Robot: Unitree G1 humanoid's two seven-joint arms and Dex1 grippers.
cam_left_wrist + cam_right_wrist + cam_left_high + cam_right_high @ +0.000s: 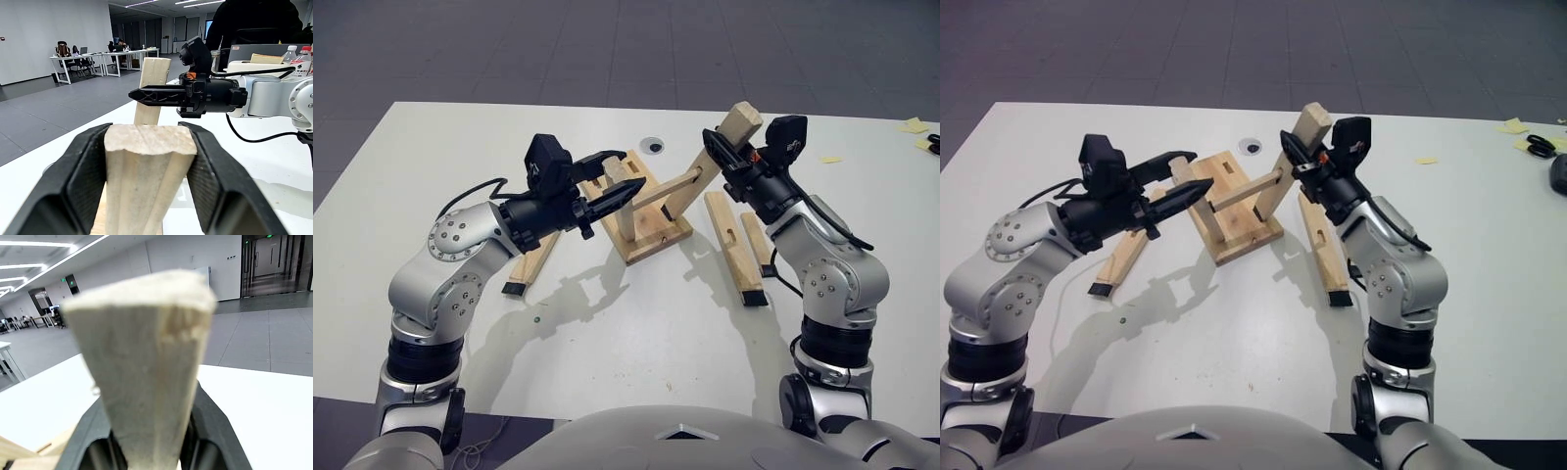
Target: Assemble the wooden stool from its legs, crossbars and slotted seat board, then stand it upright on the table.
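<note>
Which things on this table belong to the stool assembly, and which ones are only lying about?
For the job: seat board; upright leg in left gripper; tilted leg in right gripper; crossbar between them; loose leg left of the board; two loose wooden pieces right of it.
Lying about: yellow sticky notes; small black item by the far right edge.

The slotted seat board (651, 243) was laid flat near the worktop's (636, 333) far edge. An upright leg (626, 223) was stood on it, joined by a crossbar (666, 190) to a tilted leg (741, 122). Further loose legs (732, 245) were laid alongside.
</note>
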